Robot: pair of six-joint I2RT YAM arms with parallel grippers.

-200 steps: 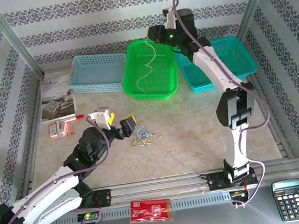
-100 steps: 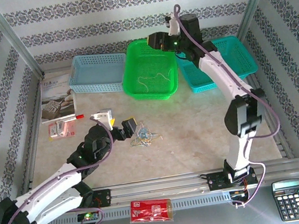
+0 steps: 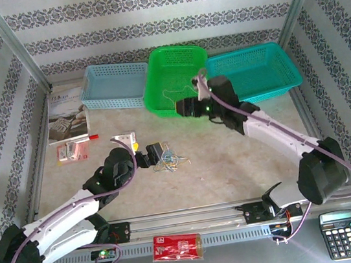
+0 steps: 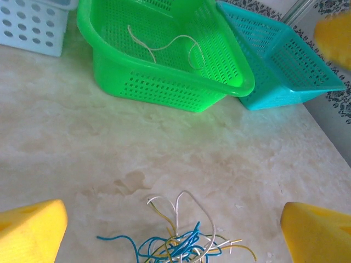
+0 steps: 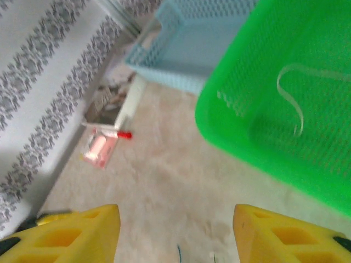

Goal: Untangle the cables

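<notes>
left wrist cables (image 4: 185, 242) close-up, overhead calculator (image 3: 339, 234)

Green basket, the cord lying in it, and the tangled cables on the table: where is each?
green basket (image 4: 164, 90), left wrist view, on its near wall.
cord (image 4: 178, 37), left wrist view, middle of its curve.
cables (image 4: 175, 247), left wrist view, centre of the clump.

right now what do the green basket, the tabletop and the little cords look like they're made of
Green basket: looks like moulded plastic, glossy, its walls pierced with rows of small holes.
Tabletop: pale mottled stone look, possibly printed laminate; smooth with a faint sheen.
Cords: thin wires, likely plastic-sleeved, in blue, yellow and white, holding springy loops.
</notes>
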